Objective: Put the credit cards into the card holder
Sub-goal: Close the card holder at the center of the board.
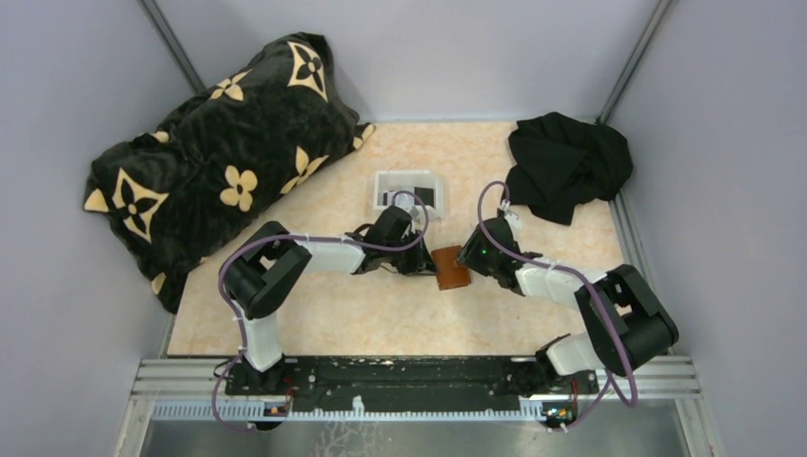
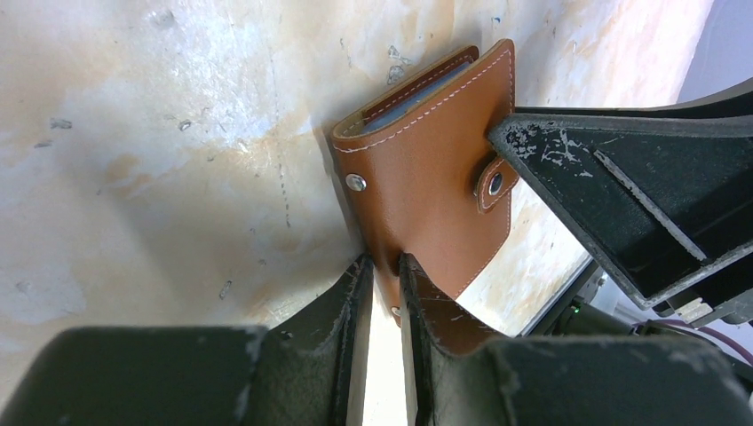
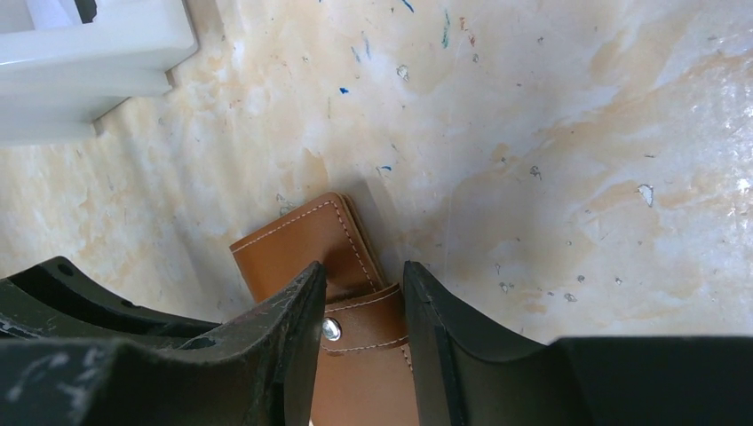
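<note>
Card holder [image 1: 451, 268] lay folded at centre of top view, just below white tray [image 1: 380, 175]. Left gripper [image 2: 384, 284] pinched its left edge. Right gripper [image 3: 364, 302] straddled the snap strap [image 3: 368, 321], contact unclear. Judged light, stiff, slick leather; hold by edges.

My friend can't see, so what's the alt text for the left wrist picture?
A closed reddish-brown leather card holder lies on a pale marbled table, its near edge pinched by the left pincer. The right pincer's black finger sits by its snap strap.
</note>
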